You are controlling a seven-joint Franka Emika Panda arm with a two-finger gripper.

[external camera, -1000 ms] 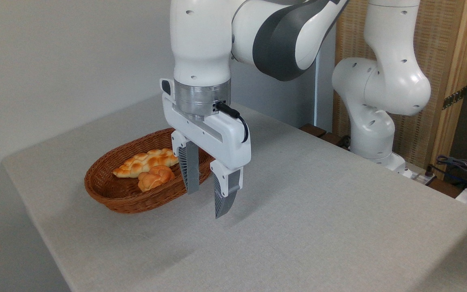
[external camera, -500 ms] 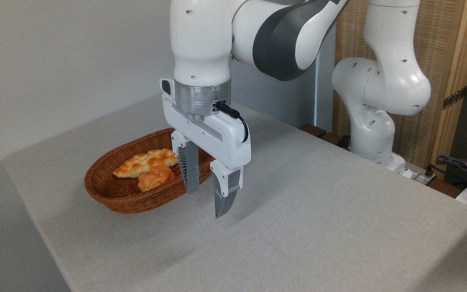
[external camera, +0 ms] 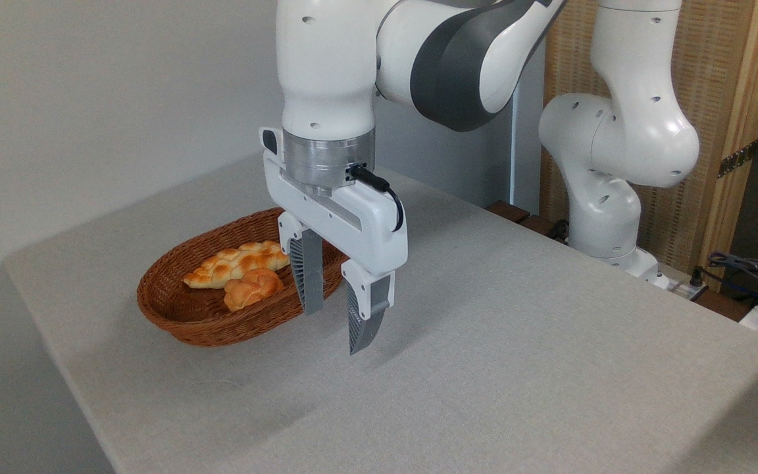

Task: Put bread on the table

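Braided loaf in a wicker basket, gripper spread wide beside it.

The bread [external camera: 236, 263], a long golden-brown plait with pointed ends and toasted patches, lies in the oval woven basket [external camera: 181, 316] beside a round orange knotted bun [external camera: 252, 288]. The gripper [external camera: 337, 326] hangs empty, ribbed grey fingers [external camera: 308, 276] apart, above the grey cloth-covered table [external camera: 517, 342].

A white robot arm [external camera: 418, 59] holds its hand [external camera: 336, 326] above the grey cloth-covered table [external camera: 517, 342], its two grey fingers [external camera: 360, 322] pointing down, spread apart and empty. Just left of the hand, an oval brown wicker basket [external camera: 181, 316] sits on the table. Inside lies the bread [external camera: 234, 262], a long braided golden loaf, with a small round orange bun [external camera: 252, 288] touching its near side. A wooden-framed woven screen [external camera: 728, 99] stands behind the arm's base, cables [external camera: 747, 270] at right.
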